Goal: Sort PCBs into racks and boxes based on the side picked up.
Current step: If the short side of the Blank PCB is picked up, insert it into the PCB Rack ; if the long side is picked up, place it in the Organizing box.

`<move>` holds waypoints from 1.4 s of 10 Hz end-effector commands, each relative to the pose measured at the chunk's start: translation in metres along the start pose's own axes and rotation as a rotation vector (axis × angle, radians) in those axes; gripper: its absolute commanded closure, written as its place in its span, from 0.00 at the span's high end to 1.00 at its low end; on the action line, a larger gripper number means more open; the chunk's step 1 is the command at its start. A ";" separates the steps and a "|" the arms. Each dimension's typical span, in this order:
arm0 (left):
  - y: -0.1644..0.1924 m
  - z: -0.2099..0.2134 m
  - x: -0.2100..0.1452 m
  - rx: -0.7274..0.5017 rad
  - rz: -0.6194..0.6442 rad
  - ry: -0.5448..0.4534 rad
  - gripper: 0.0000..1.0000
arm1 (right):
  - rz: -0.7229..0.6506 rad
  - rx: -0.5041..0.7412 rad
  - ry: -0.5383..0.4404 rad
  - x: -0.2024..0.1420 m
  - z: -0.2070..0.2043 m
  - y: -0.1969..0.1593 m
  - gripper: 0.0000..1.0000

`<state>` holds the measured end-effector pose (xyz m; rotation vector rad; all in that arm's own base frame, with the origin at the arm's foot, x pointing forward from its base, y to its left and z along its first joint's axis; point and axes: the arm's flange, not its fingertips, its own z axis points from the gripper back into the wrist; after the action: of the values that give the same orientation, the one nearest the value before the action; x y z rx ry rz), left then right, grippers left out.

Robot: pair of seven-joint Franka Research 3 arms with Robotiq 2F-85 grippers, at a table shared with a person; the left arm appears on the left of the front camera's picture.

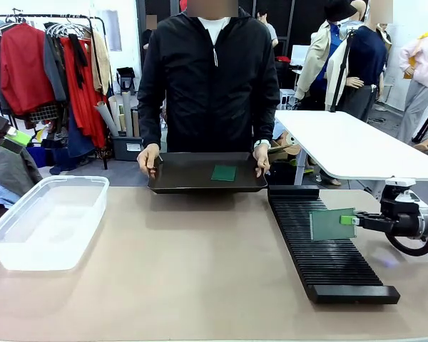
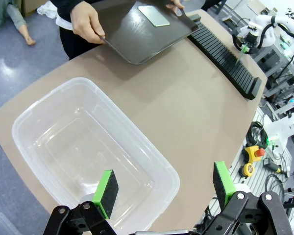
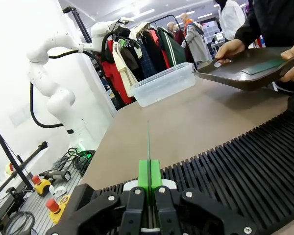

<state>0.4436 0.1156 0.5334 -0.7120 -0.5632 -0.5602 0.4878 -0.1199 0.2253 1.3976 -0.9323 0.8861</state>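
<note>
Two green PCBs are in the scene. The first PCB stands upright on its edge over the near half of the rack, clamped at its right side by the right gripper, which reaches in from the right. In the right wrist view this PCB shows as a thin vertical line rising from between the right gripper fingers, which are pressed shut on it. Whether its lower edge sits in a slot cannot be told.

The second PCB lies flat on one dark rimmed tray, towards its right half.

There is one rack: long, low and black, with many narrow slots, lying on the right side of the table and running from beside the tray towards the near edge.

There is one clear plastic tub, on the left side of the table, well apart from the rack.

The left gripper hangs above the tub's near corner with its two green pads spread wide, holding nothing.

One person in a black jacket stands at the far side, holding the tray with one hand at its left end and the other hand at its right end.
</note>
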 end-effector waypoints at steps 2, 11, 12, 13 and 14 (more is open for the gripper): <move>-0.002 0.000 0.000 -0.007 0.003 -0.004 1.00 | 0.092 0.032 0.046 -0.004 -0.010 0.005 0.00; -0.002 0.000 0.000 -0.007 0.003 -0.004 1.00 | 0.213 0.019 0.079 -0.014 -0.024 0.002 0.00; -0.002 0.000 0.000 -0.007 0.003 -0.004 1.00 | 0.228 0.009 0.083 -0.015 -0.022 0.003 0.00; -0.002 0.000 0.000 -0.007 0.003 -0.004 1.00 | 0.242 -0.002 0.089 -0.016 -0.020 0.005 0.00; -0.002 0.000 0.000 -0.007 0.003 -0.004 1.00 | 0.261 -0.023 0.088 -0.017 -0.018 0.005 0.00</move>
<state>0.4436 0.1156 0.5334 -0.7120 -0.5631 -0.5603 0.4848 -0.1034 0.2112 1.2944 -1.0298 1.0973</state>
